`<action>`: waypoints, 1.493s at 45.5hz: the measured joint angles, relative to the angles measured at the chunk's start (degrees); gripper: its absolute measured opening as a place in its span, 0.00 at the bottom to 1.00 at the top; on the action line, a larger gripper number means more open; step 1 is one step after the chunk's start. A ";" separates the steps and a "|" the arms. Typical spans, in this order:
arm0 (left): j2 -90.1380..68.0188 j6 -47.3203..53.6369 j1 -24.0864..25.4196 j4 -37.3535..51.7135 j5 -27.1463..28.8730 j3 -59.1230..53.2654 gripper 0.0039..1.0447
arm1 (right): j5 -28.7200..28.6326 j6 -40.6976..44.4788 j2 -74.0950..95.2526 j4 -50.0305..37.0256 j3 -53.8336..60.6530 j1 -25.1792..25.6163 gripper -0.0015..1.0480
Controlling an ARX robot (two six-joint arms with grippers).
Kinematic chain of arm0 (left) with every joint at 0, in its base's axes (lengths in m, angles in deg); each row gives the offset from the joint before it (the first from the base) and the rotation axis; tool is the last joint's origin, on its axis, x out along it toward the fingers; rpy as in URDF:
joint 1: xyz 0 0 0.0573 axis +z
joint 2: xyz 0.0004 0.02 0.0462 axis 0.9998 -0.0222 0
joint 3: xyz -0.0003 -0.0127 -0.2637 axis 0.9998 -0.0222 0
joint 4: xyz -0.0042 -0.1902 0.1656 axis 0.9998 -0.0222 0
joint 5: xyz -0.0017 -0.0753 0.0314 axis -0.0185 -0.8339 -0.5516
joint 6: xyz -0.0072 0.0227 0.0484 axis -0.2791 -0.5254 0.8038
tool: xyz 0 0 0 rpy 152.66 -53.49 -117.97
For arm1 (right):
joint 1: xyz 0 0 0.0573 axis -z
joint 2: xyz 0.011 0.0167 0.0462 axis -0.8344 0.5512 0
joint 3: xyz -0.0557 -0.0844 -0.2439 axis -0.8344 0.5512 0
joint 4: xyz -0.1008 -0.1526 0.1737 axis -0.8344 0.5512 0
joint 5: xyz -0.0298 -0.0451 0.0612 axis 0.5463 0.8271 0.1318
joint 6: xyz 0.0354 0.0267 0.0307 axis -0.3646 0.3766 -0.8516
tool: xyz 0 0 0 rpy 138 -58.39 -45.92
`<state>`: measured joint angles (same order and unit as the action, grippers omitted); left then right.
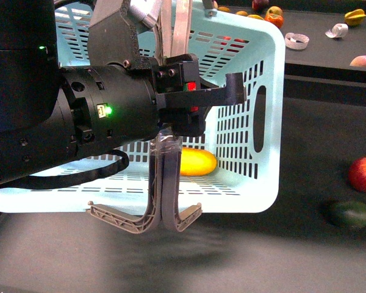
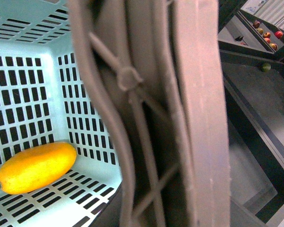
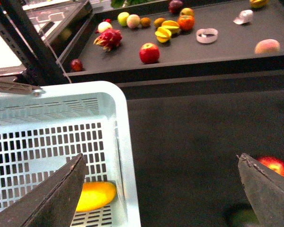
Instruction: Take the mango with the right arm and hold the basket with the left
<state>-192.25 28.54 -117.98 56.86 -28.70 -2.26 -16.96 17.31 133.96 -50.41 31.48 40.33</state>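
Observation:
The light turquoise basket fills the middle of the front view, and the yellow mango lies on its slotted floor near the right wall. My left gripper, on the bulky black arm with the green light, is shut on the basket's grey-brown handles. In the left wrist view the handles fill the frame, with the mango below on the basket floor. My right gripper is open and empty over the dark table, just outside the basket's wall. The mango shows beside one of its fingers.
A red apple and a dark green fruit lie on the dark table right of the basket. A raised back shelf holds several fruits: a star fruit, a peach, an apple, a dragon fruit, and tape rolls.

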 joint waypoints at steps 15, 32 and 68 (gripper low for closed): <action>0.00 -0.04 -0.02 0.00 -0.39 0.00 0.16 | 9.97 -6.25 -19.39 8.17 7.85 -1.70 0.92; -0.02 0.20 0.00 0.00 -0.22 0.00 0.16 | -0.92 10.43 -22.10 -10.25 15.98 2.58 0.62; -0.02 0.15 0.00 0.00 -0.20 0.00 0.16 | -13.73 15.93 -43.89 2.69 23.50 16.09 0.02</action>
<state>-192.27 28.69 -117.98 56.86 -28.89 -2.26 -30.69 33.24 90.07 -47.72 54.98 56.41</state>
